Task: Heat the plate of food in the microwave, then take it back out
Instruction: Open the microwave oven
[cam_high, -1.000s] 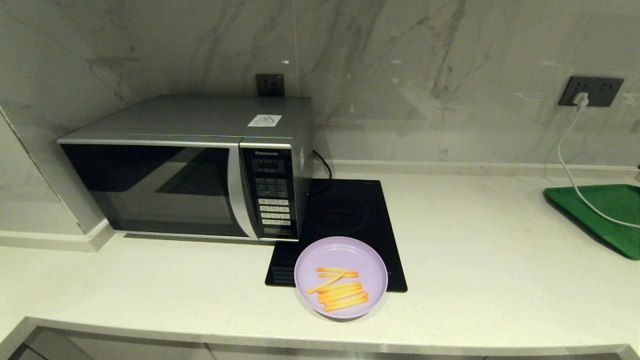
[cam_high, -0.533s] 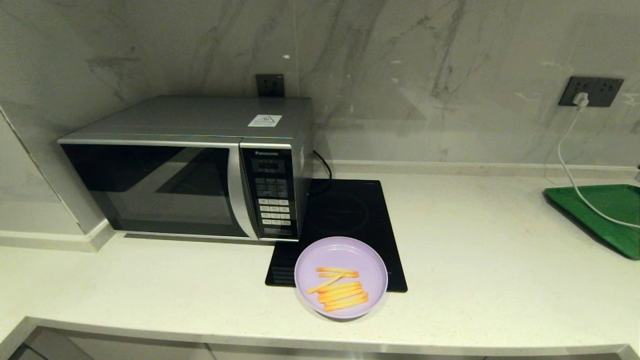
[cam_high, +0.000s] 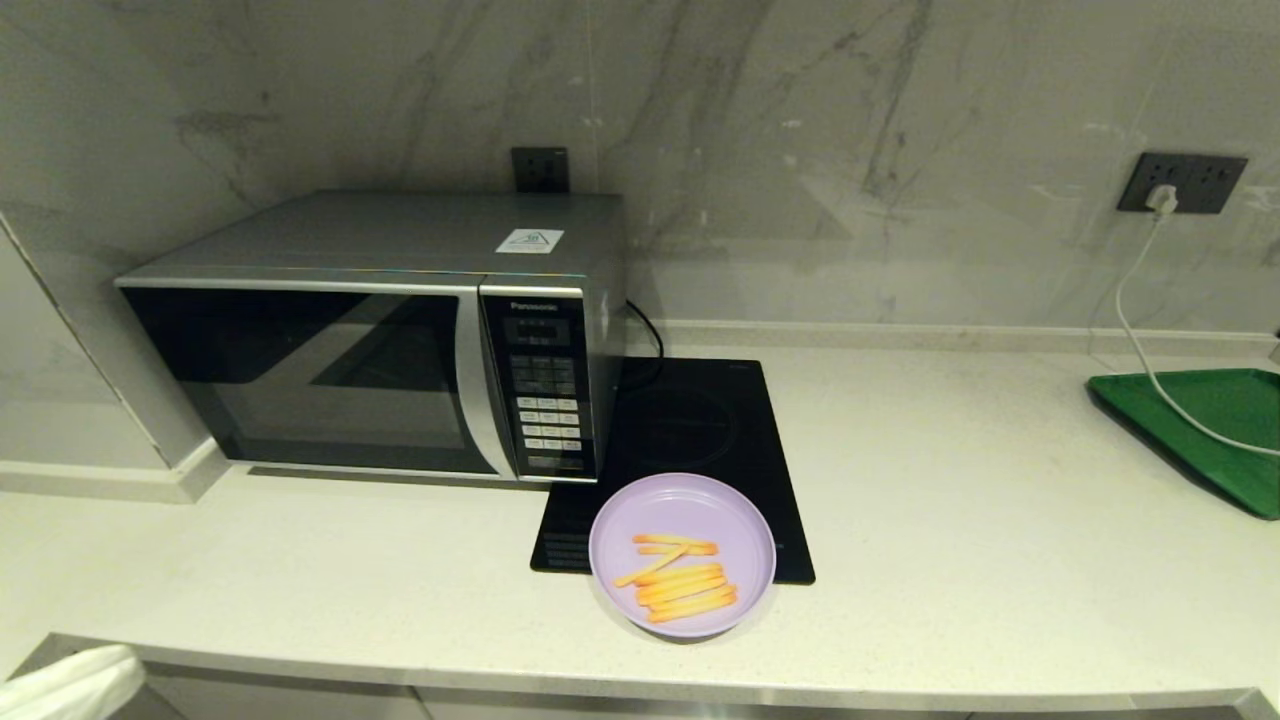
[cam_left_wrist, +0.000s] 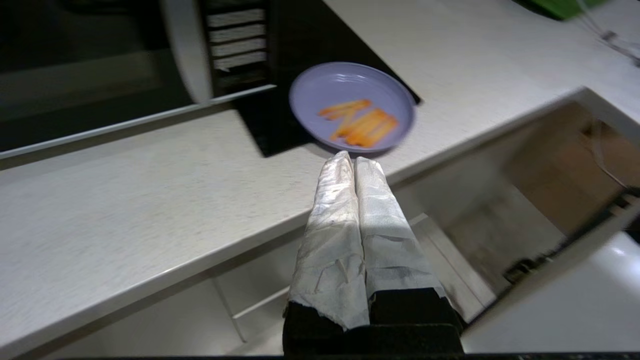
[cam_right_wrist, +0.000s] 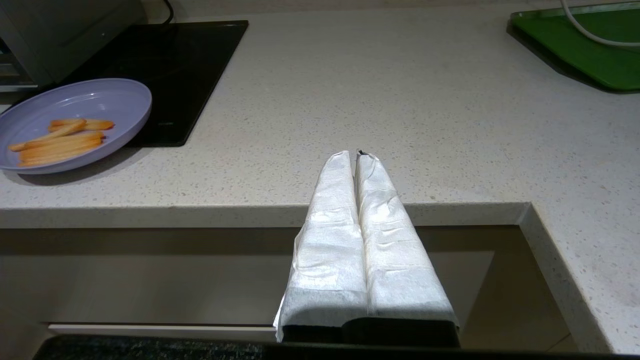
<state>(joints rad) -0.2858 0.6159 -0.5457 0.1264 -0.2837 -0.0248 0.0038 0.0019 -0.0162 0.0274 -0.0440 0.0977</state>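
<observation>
The lilac plate of food (cam_high: 682, 555) with orange-yellow fries sits on the front edge of the black hob, just right of the microwave (cam_high: 370, 335), whose dark glass door is closed. The plate (cam_left_wrist: 351, 106) also shows in the left wrist view and the plate (cam_right_wrist: 70, 125) in the right wrist view. My left gripper (cam_left_wrist: 354, 161) is shut and empty, above and in front of the counter edge; its white-wrapped tip (cam_high: 70, 680) enters the head view's lower left corner. My right gripper (cam_right_wrist: 354, 156) is shut and empty, low in front of the counter, right of the plate.
A flat black hob (cam_high: 690, 430) lies right of the microwave. A green tray (cam_high: 1200, 425) sits at the far right with a white cable (cam_high: 1140, 330) running to a wall socket. Open cabinet space lies under the counter edge (cam_right_wrist: 260, 215).
The left gripper has risen into the lower left corner of the head view. The plate and microwave have not moved.
</observation>
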